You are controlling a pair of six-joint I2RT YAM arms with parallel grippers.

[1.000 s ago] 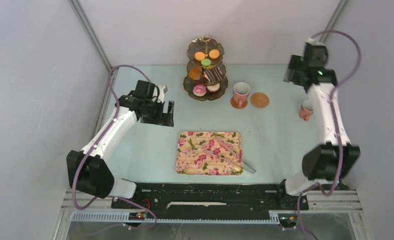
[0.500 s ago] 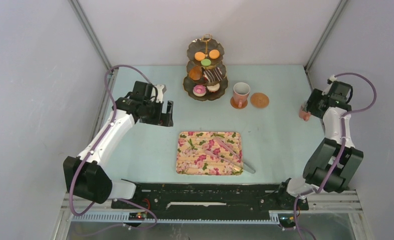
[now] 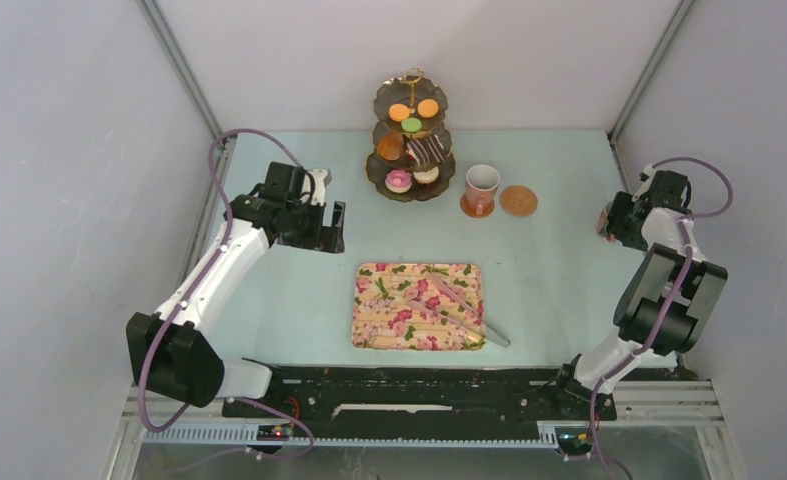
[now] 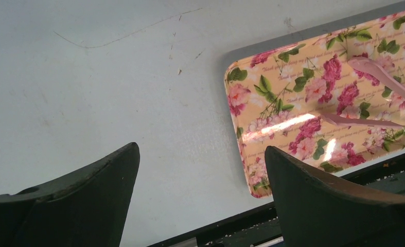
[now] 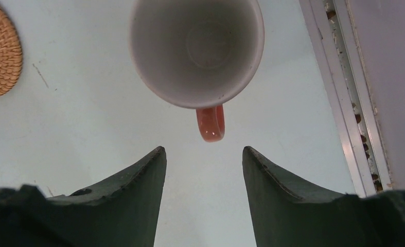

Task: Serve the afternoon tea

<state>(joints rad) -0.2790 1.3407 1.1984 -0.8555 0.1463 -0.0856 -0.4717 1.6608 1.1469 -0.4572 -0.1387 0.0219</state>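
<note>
Afternoon tea pastries sat on a three-tier stand (image 3: 373, 168) at the table's far edge. Orange macarons (image 3: 400, 112) and a green macaron (image 3: 411, 124) were on top, a croissant (image 3: 390, 146) and striped chocolate slice (image 3: 427, 150) in the middle, and a pink donut (image 3: 398, 180) and white donut (image 3: 426, 175) below. Beside the stand a pink mug (image 3: 481, 185) stood on a cork coaster (image 3: 467, 211), with a bare coaster (image 3: 518, 200) next to it.

Only the right wrist view showed a second mug (image 5: 196, 49) clearly. It was white inside, with its pink handle pointing toward the right gripper (image 5: 204, 150), whose jaws stood apart and held nothing.

The left gripper (image 4: 201, 149) was spread wide over bare table beside the floral tray (image 4: 272, 103). The tray's faint script was unreadable, and pink tongs (image 4: 375, 77) lay on it.
</note>
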